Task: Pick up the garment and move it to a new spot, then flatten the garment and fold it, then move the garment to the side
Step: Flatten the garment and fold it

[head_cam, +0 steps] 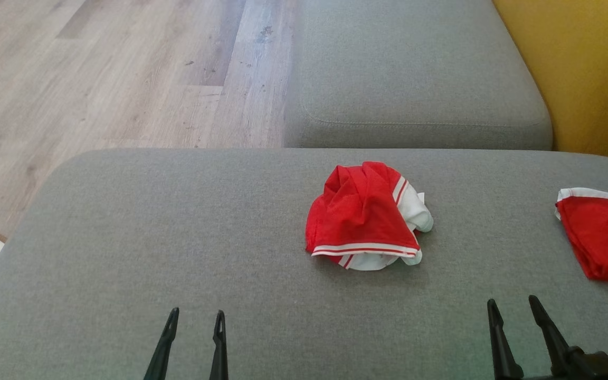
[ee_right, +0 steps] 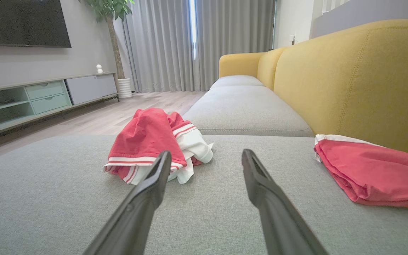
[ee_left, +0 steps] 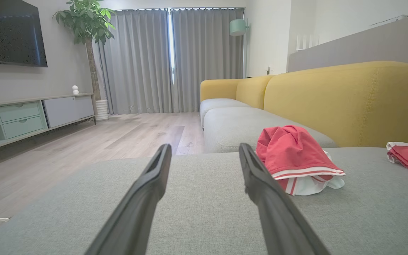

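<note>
A crumpled red garment with white trim and red stripes lies bunched on the grey cushion, a little right of centre. From the left wrist, the garment sits ahead to the right; from the right wrist, the garment sits ahead to the left. My left gripper is open at the near edge, well short and left of it, holding nothing. My right gripper is open too, near the lower right, short of the garment and empty. In their own wrist views, the left gripper and right gripper hover over bare cushion.
A second red piece with a white edge lies folded at the cushion's right side. Another grey seat cushion lies beyond, with the yellow sofa back on the right. Wooden floor runs along the left.
</note>
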You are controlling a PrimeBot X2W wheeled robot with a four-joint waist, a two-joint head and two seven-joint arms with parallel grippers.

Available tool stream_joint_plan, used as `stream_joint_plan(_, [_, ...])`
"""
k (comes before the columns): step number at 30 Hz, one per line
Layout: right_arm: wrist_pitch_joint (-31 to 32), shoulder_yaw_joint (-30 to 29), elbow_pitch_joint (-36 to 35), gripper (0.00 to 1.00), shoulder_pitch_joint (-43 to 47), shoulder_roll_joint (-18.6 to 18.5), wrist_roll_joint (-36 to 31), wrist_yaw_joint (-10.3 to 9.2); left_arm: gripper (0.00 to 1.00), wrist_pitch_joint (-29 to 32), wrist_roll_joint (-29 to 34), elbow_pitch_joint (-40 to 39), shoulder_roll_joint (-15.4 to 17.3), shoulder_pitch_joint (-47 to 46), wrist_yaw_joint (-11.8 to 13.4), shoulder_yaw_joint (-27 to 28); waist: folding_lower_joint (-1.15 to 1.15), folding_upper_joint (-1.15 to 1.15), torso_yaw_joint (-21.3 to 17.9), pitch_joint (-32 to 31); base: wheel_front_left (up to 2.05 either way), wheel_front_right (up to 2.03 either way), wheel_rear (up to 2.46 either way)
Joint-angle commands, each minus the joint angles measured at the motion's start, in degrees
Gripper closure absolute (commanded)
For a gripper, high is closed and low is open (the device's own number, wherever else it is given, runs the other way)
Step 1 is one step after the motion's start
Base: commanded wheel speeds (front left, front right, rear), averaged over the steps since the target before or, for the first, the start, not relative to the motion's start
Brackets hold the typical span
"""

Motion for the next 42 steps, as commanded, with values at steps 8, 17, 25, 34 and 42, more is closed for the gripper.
stream_joint_plan(8, [-0.21, 0.94, -2.12, 0.00, -1.65, -0.28, -0.56, 0.37, 0.00, -0.37, 1.38, -0.69, -1.72, -2.36, -1.73, 2.87, 0.00, 0.00, 0.06, -0.24, 0.00, 0.00, 0.00])
stream_joint_plan(17, [-0.21, 0.79, -2.06, 0.00, -1.23, -0.03, -0.42, 0.37, 0.00, -0.37, 2.20, -0.78, -2.42, -2.28, -2.37, 3.24, 0.00, 0.00, 0.05, -0.35, 0.00, 0.00, 0.00])
stream_joint_plan(25, [-0.21, 0.80, -1.92, 0.00, -1.20, 0.01, -0.49, 0.37, 0.00, -0.37, 2.61, -0.39, -2.69, -2.06, -2.60, 3.55, 0.00, 0.00, -0.38, -0.51, 0.00, 0.00, 0.00])
stream_joint_plan(34, [-0.21, 0.53, -1.95, 0.00, -1.31, 0.05, -0.54, 0.37, 0.00, -0.37, 2.87, -0.06, -2.88, -2.24, -2.57, 3.53, 0.00, 0.00, -1.09, -0.40, 0.00, 0.00, 0.00])
stream_joint_plan(42, [-0.21, 0.85, -2.47, 0.00, -1.76, -0.42, -0.57, 0.37, 0.00, -0.37, 3.33, 0.68, -2.98, -3.73, -2.95, 2.67, 0.00, 0.00, -3.01, 1.12, 0.00, 0.00, 0.00])
